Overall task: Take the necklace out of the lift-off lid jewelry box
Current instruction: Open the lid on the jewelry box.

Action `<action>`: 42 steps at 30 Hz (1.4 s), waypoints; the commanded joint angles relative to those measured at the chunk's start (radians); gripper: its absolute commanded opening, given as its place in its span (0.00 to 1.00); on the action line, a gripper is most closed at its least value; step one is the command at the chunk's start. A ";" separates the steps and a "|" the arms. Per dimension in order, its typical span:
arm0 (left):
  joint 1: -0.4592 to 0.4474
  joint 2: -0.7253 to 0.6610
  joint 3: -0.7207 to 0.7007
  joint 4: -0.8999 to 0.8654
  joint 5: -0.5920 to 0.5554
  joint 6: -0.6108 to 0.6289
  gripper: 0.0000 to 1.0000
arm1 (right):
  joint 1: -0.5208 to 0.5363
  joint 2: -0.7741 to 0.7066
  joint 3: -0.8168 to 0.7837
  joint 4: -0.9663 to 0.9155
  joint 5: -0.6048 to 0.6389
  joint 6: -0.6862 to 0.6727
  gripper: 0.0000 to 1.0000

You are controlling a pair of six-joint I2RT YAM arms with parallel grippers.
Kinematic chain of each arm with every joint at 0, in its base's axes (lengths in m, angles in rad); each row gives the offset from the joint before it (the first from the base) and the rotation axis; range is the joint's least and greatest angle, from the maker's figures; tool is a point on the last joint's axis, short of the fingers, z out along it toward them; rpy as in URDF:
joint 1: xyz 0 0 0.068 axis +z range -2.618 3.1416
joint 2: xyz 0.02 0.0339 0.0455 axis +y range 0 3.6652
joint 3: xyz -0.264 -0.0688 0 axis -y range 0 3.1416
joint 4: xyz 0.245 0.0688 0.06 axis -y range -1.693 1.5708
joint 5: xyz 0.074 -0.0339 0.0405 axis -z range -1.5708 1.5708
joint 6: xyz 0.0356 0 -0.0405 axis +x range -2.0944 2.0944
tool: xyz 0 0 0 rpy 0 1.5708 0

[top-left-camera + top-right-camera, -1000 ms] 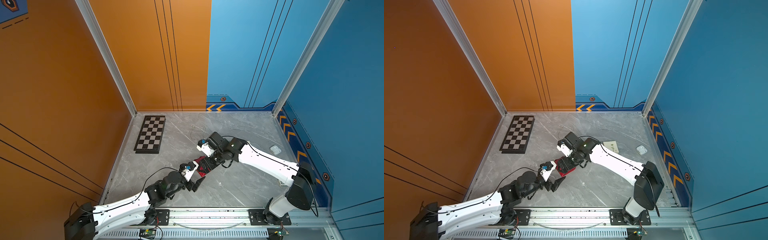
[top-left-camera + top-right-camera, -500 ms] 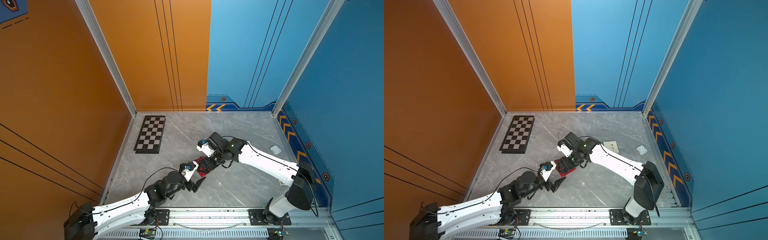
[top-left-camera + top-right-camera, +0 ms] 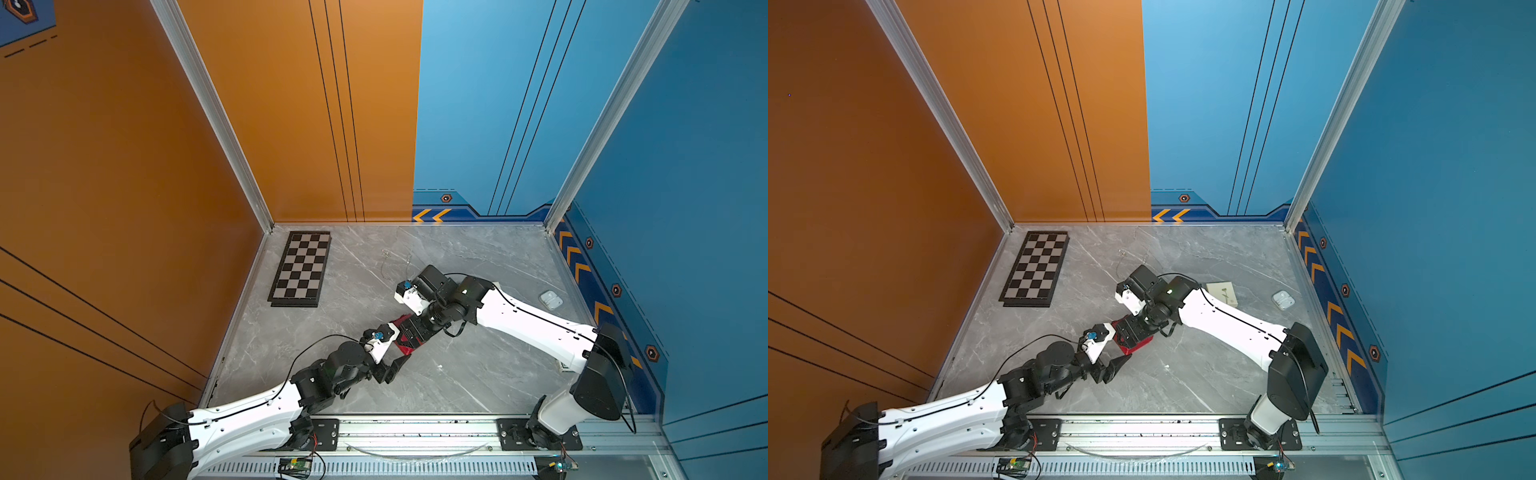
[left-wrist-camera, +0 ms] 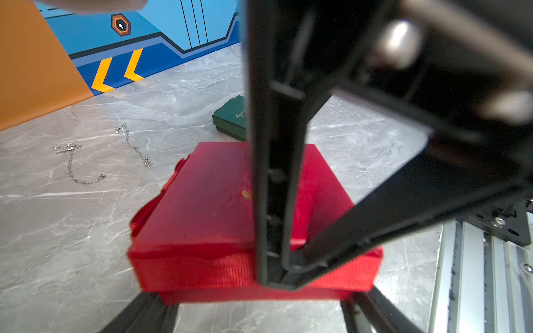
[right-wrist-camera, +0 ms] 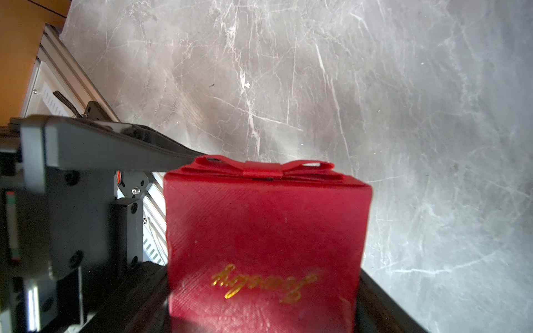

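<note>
Red box (image 4: 219, 201), lid on, is held above the counter (image 3: 457, 374) between both arms. Right claw (image 5: 264, 271) clamps its sides. Left claw (image 4: 256, 302) straddles one end, spread wide, grip not discernible. Two chains (image 4: 132, 147) lie beyond.

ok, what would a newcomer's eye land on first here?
The red jewelry box in the air mid-table, lid on: the right tool straddles its lid and the left tool flanks its base. Next come the chessboard in the far-left corner and the silver chains lying loose on the marble table behind the box.
</note>
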 commanded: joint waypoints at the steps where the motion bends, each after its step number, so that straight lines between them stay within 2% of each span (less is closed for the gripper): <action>1: 0.004 0.007 0.025 -0.005 0.034 0.014 0.74 | 0.009 -0.008 -0.001 0.010 -0.050 -0.008 0.85; 18: 0.006 0.011 0.023 -0.005 0.038 0.018 0.72 | -0.065 -0.080 0.024 0.012 -0.196 -0.024 0.86; 26: 0.005 0.003 0.020 -0.005 0.040 0.020 0.72 | -0.107 -0.098 0.028 0.020 -0.202 -0.005 0.86; 35: 0.005 -0.021 0.012 -0.006 0.041 0.022 0.71 | -0.164 -0.109 0.024 0.038 -0.154 0.024 0.85; 37: 0.005 -0.028 0.007 -0.005 0.040 0.021 0.72 | -0.173 -0.114 0.019 0.039 -0.119 0.031 0.85; 42: 0.007 -0.036 0.001 -0.006 0.033 0.020 0.71 | -0.284 -0.146 -0.062 0.041 0.014 0.070 0.85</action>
